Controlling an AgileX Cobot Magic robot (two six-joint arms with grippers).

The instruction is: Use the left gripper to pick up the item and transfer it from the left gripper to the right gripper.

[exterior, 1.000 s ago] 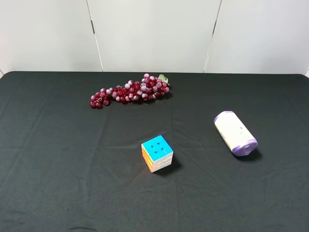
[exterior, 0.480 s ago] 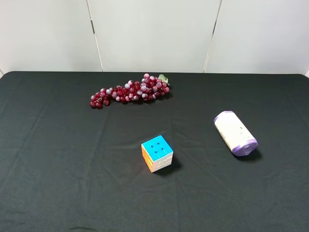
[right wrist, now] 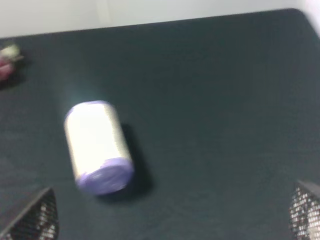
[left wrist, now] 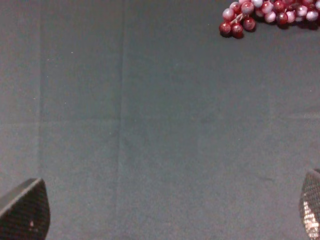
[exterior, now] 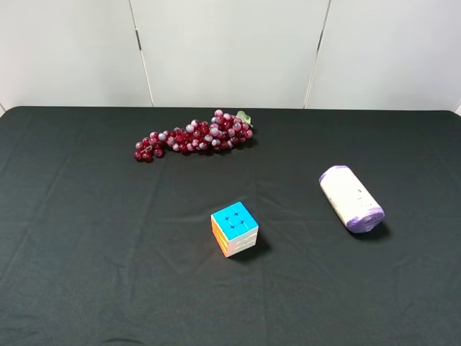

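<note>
The item (exterior: 351, 197), a small cream-white cylinder with purple ends, lies on its side on the black cloth at the right of the exterior high view. It also shows in the right wrist view (right wrist: 97, 146), blurred, ahead of the right gripper (right wrist: 172, 220) and toward one fingertip (right wrist: 35, 220). That gripper stands open and holds nothing. The left gripper (left wrist: 167, 215) is open too, its fingertips (left wrist: 25, 212) wide apart over bare cloth, far from the item. Neither arm shows in the exterior high view.
A multicoloured puzzle cube (exterior: 234, 228) sits near the middle of the black table (exterior: 86, 238). A bunch of dark red grapes (exterior: 194, 135) lies toward the back; its end shows in the left wrist view (left wrist: 267, 14). White wall panels stand behind the table's far edge.
</note>
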